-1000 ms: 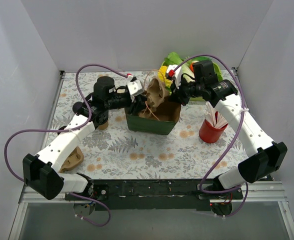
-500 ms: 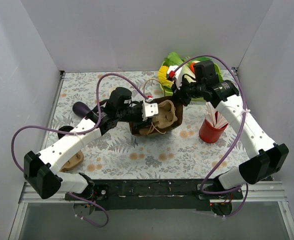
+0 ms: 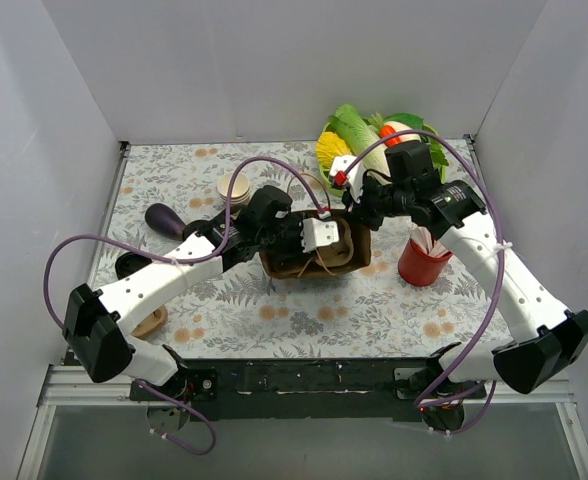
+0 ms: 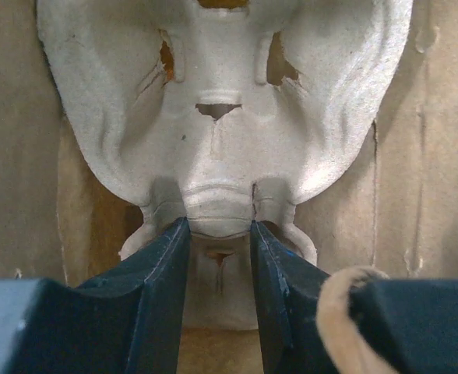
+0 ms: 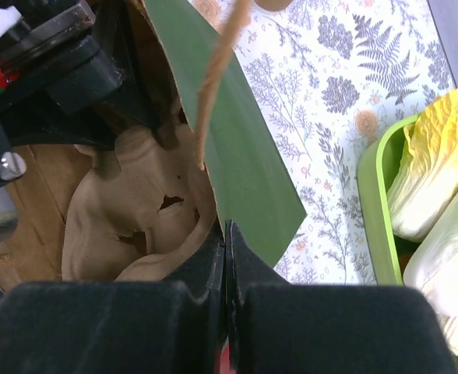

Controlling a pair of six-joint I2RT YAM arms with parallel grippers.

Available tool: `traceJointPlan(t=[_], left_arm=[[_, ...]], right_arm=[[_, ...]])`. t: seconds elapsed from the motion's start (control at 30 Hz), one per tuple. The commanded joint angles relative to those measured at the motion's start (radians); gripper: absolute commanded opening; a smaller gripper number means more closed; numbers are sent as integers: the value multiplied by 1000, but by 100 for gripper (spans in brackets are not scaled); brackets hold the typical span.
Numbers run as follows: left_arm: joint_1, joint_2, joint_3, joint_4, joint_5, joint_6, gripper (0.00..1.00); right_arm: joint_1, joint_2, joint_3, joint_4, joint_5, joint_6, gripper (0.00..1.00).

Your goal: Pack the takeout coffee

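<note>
A small tan paper cup (image 3: 232,187), cream-white inside, stands lidless at the back left. A round black disc (image 3: 129,265) lies at the left edge. The green paper bag (image 3: 309,262), brown inside, sits mid-table, tipped toward the front. My left gripper (image 3: 324,238) reaches into it, shut on the tab of a grey pulp cup carrier (image 4: 221,117), with the fingers (image 4: 163,265) either side of the tab. My right gripper (image 3: 359,212) is shut on the bag's rim (image 5: 237,156); its jaws meet on the paper edge. The carrier shows inside the bag (image 5: 135,210).
A red cup of white straws (image 3: 422,262) stands right of the bag. A green basket of vegetables (image 3: 374,135) is at the back right. A dark purple object (image 3: 162,217) and a tan object (image 3: 149,320) lie on the left.
My left gripper carried the pulp carrier from above the bag into its mouth. The bag tipped toward the front. The left arm swung right, uncovering the tan cup.
</note>
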Motion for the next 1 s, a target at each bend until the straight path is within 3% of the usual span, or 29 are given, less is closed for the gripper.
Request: traceJointPlan(t=[0.0,0.17,0.4,0.57,0.6,0.63,0.73,0.83,0.97], left_arm=[[-3,6,45,2,-62,-55,0],[6,-33,35,-11,3,-145,0],[34,-116,-75,144,142,-277,0],[34,-102,-96,149,151,-262,0],[34,-96,-96,134,148,-257,0],[34,-92,-93,126,144,-256,0],[34,-86,-82,97,147,-259,0],[34,-78,-65,75,137,-269,0],[34,-66,-59,60,124,-268,0]], right_arm=[[5,-48,-43,66,35,48,1],[5,-98,-115,93,37,78,1],[5,-115,-153,110,45,100,1],[5,-112,-156,109,69,95,1],[5,-112,-141,110,83,98,8],[4,-114,-129,115,92,119,25],[3,-111,-13,98,102,147,46],[3,-123,95,23,48,132,52],[7,-220,25,-17,-101,5,53]])
